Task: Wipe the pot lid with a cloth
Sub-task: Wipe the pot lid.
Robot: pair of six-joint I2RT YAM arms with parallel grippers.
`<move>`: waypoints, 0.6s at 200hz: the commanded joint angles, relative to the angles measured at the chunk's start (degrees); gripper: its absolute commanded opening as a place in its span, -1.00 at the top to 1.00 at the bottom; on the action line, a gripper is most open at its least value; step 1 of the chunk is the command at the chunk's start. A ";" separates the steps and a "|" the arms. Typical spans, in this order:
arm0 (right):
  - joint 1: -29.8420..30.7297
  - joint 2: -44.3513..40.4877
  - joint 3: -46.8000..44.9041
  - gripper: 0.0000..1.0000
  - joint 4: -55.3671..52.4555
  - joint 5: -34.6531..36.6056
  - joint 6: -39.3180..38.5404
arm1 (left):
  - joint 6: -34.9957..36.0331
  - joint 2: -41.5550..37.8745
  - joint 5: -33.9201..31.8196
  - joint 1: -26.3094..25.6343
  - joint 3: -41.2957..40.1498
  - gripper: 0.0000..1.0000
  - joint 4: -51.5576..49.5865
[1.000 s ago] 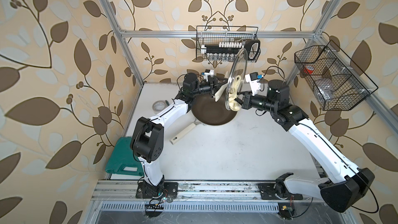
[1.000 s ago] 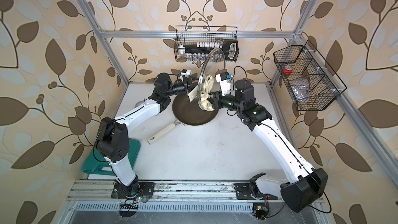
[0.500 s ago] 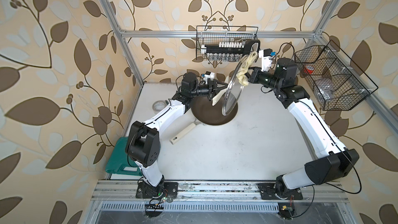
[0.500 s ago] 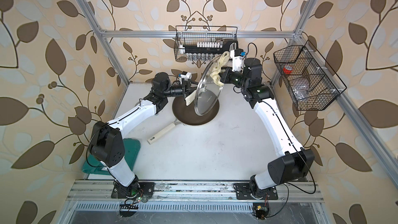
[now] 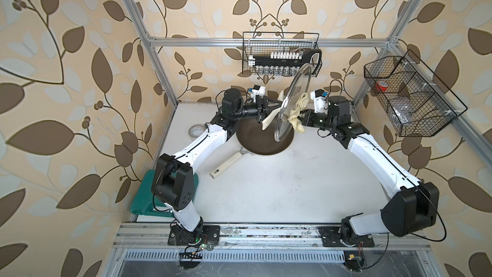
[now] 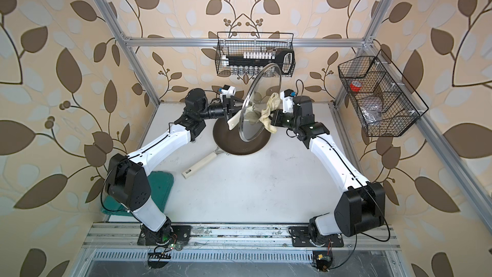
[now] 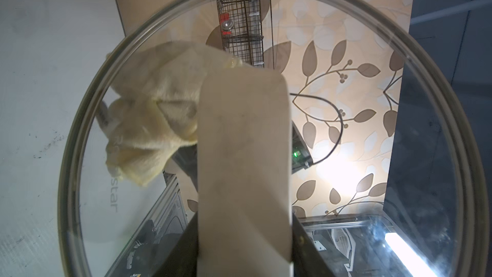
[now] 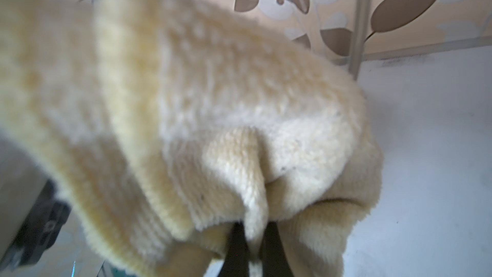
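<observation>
Glass on edge above the frying pan [image 5: 263, 143]: our left gripper [image 5: 266, 113] clamps the pot lid [image 5: 295, 86] by its bar handle [image 7: 243, 155], which we judge the safest hold on something stiff, slick and breakable; our right gripper [image 8: 251, 246] pinches the soft cloth [image 5: 296, 114] against its far face.

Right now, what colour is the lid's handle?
Cream-white handle; clearest in the left wrist view.

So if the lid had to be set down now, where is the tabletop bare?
The widest bare patch of the table lies in front of the frying pan, between the left arm and right arm, up to the front rail. It is crowded at the back: pan, raised pot lid, cloth, and a tape roll by the left arm.
</observation>
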 commanded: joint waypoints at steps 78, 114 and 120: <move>6.64 -8.88 5.12 1.00 -2.36 0.24 -0.46 | 18.10 -9.55 -5.40 -0.25 3.30 1.00 -1.56; 3.03 -11.34 4.99 1.00 -6.58 2.44 -2.68 | 31.87 -12.69 -9.41 -0.26 4.61 1.00 -14.15; 1.37 -12.49 4.11 1.00 -6.75 2.29 -2.41 | 34.85 -12.88 -10.67 -0.32 4.96 1.00 -15.89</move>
